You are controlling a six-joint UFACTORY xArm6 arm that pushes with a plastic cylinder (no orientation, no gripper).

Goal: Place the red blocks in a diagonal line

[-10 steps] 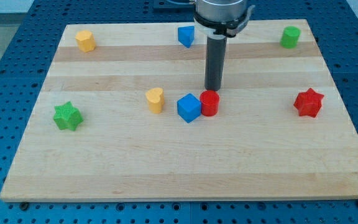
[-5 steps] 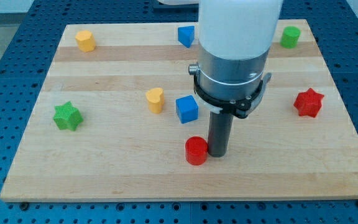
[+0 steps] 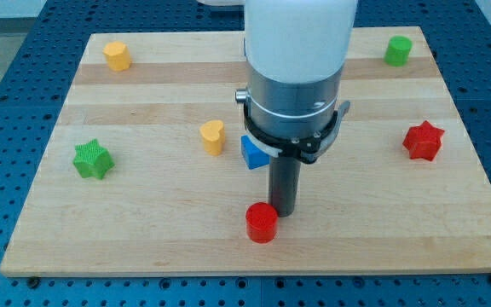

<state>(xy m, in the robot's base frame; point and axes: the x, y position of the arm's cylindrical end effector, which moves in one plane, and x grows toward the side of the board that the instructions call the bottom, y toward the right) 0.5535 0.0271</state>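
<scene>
A red cylinder [image 3: 261, 223] stands near the board's bottom edge, a little right of centre. My tip [image 3: 282, 213] touches its upper right side. A red star [image 3: 423, 141] lies far off at the view's right, at mid height. My arm's wide body hides the middle top of the board and part of the blue cube [image 3: 251, 154] just above the rod.
A yellow heart-shaped block [image 3: 213, 136] lies left of the blue cube. A green star [image 3: 91, 159] is at the left, a yellow block [image 3: 117, 55] at the top left, a green cylinder [image 3: 397, 50] at the top right. The wooden board [image 3: 143, 230] ends close below the red cylinder.
My tip has pushed the red cylinder from beside the blue cube down and slightly left toward the board's bottom edge. The arm now covers the blue block at the top.
</scene>
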